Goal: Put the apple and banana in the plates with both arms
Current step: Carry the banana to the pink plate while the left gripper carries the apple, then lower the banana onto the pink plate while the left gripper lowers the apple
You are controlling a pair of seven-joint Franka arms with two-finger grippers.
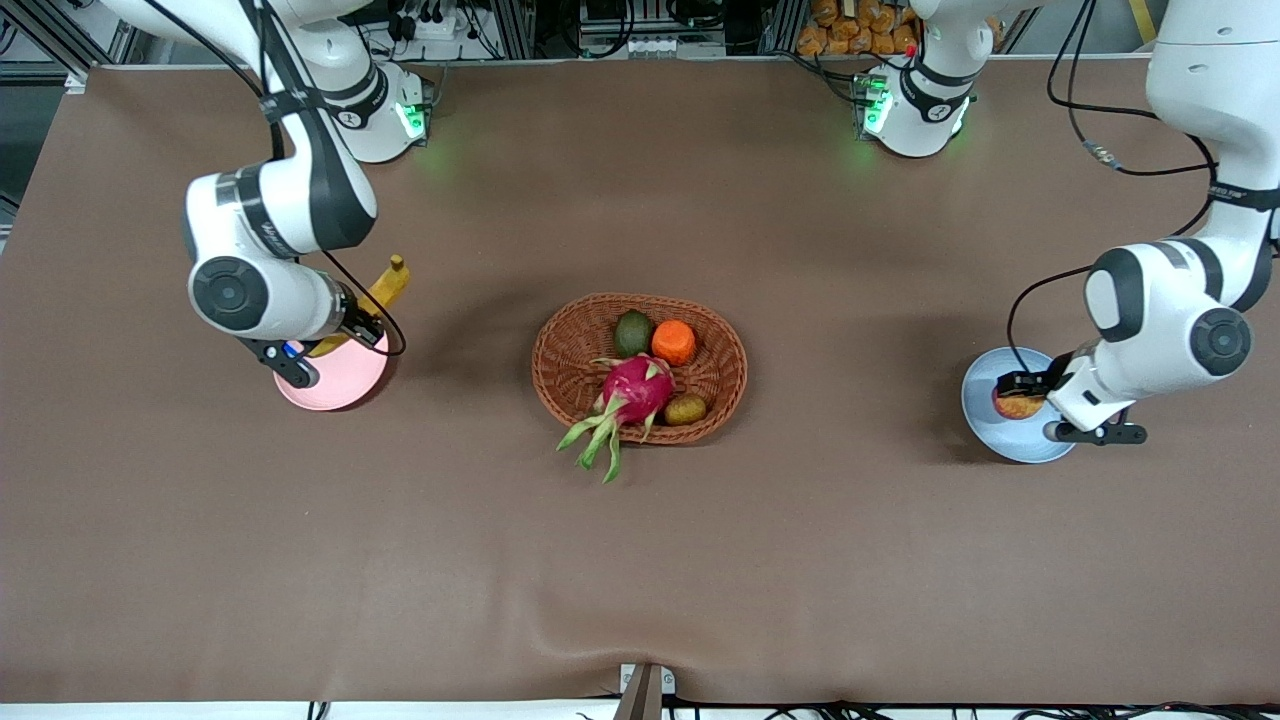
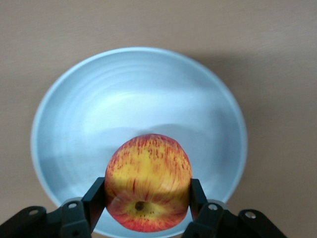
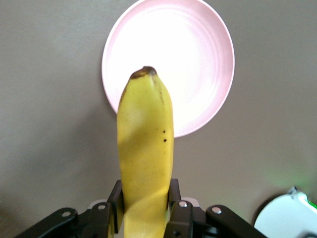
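Left gripper is clamped on the apple, fingers pressing its two sides at the widest girth, hanging right over the blue plate; in the front view the apple sits above the plate's middle. Right gripper is closed on the banana near one end, its free end sticking out over the pink plate and the rest trailing off past the rim toward the right arm's base. Apple looks firm and smooth, round so it'll roll once let go; the hold across the girth is the right one, and I'd say release it low so it settles inside the shallow rim. Banana's light, softer, bruises under a hard pinch; it's held off-centre so it hangs at an angle, and being about as long as the plate is wide, it needs centring over the plate before release or a tip will ride the rim. Room's fine: each plate has bare brown table cloth all round under its gripper. The basket with the dragon fruit, orange fruit and two darker fruits sits between the two grippers, well apart from both. Neither arm is waiting; both look at the set-down step.
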